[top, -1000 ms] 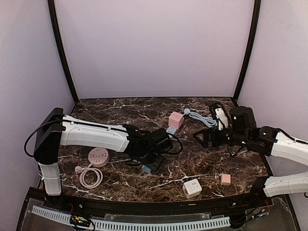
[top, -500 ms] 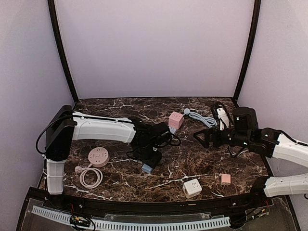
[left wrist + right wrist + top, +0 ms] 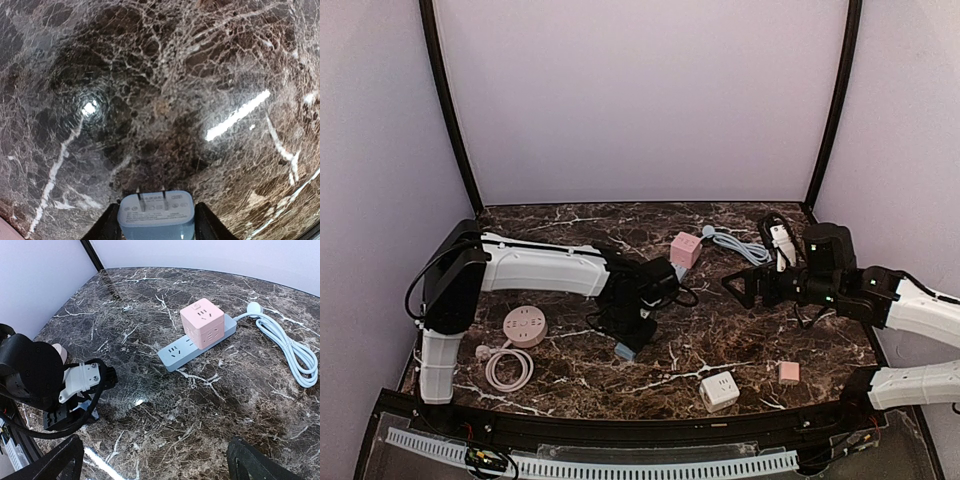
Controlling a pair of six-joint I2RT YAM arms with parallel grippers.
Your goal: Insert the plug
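A light blue plug (image 3: 156,217) with two prongs pointing sideways over the marble table (image 3: 165,90) sits between the fingers of my left gripper (image 3: 157,226), which press its two sides. From above, the plug (image 3: 625,350) is low over the table under my left gripper (image 3: 629,335). A grey-blue power strip (image 3: 195,342) with a pink cube socket (image 3: 202,322) on it lies further back, and shows in the top view as the strip (image 3: 677,270) and the cube (image 3: 685,248). My right gripper (image 3: 735,288) hovers open and empty.
A round pink socket (image 3: 524,326) with a coiled cord (image 3: 508,368) lies front left. A white cube socket (image 3: 719,390) and a small pink cube (image 3: 788,372) sit near the front edge. The strip's pale cable (image 3: 290,347) loops at the back right.
My left gripper has turned a little and moved down over the blue plug, and its jaws have narrowed onto it. The right arm has hardly moved.
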